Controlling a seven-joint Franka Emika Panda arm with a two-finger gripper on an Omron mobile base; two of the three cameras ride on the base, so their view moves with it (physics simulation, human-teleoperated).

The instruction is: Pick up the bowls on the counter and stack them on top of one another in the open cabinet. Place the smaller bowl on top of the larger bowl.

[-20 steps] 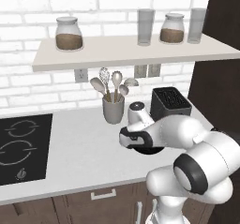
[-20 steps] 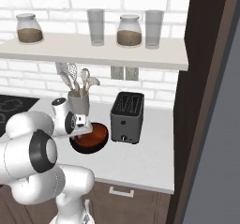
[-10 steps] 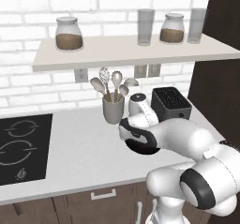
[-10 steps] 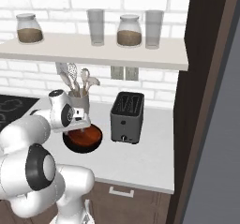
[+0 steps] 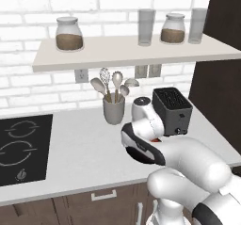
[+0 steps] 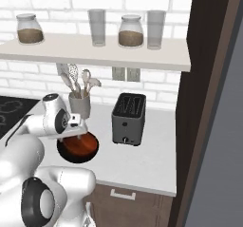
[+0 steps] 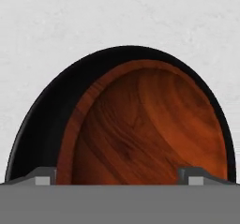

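No readable text, labels or numbers anywhere.

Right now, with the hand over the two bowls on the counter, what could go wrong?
1. The glossy reddish-brown bowl already sits inside the wider black bowl; a pinch on one rim may lift only that bowl or tip the pair.
2. The hand has its fingertips wide apart over the brown rim; a closing may slip on the gloss.
3. The black toaster and grey utensil cup stand close, risking a bump.
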